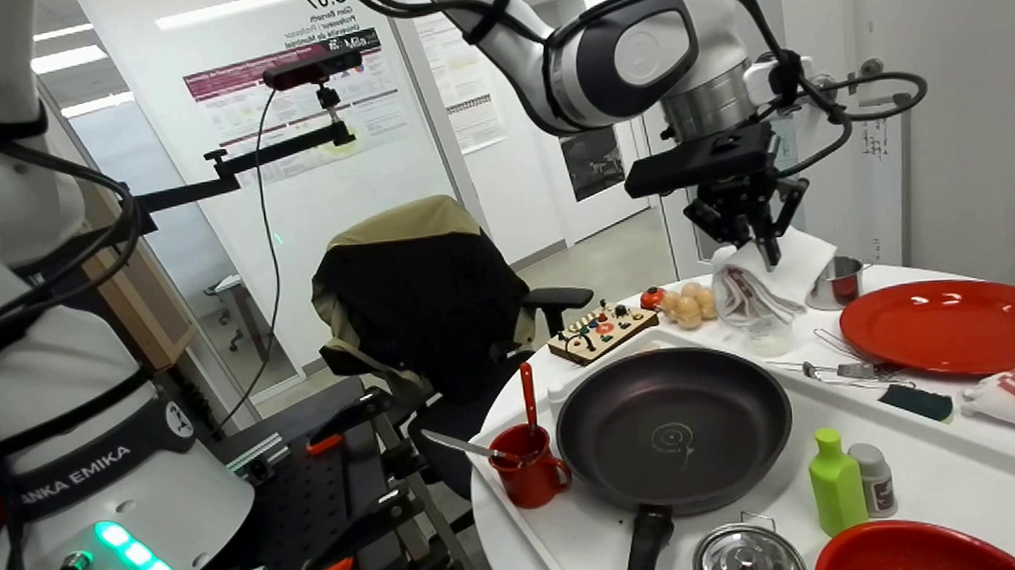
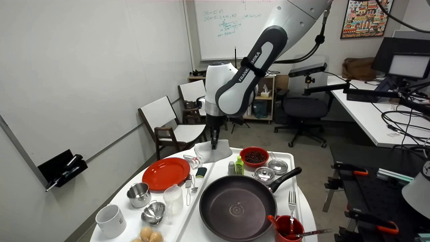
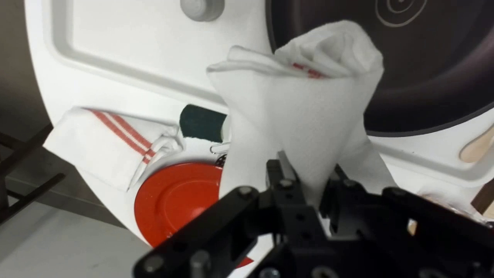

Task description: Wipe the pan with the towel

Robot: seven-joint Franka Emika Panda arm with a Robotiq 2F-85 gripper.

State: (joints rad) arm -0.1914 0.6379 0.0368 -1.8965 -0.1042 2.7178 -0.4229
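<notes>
The end effector (image 3: 308, 175) grips a white towel (image 3: 305, 108) with red stripes, held above the tabletop (image 2: 132, 218); the dark pan (image 1: 671, 424) sits on a white tray (image 1: 952, 474)

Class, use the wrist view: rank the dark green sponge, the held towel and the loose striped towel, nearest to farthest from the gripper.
1. Held towel: in the gripper.
2. Sponge: left in this view.
3. Loose towel: farther left, beyond that.
</notes>
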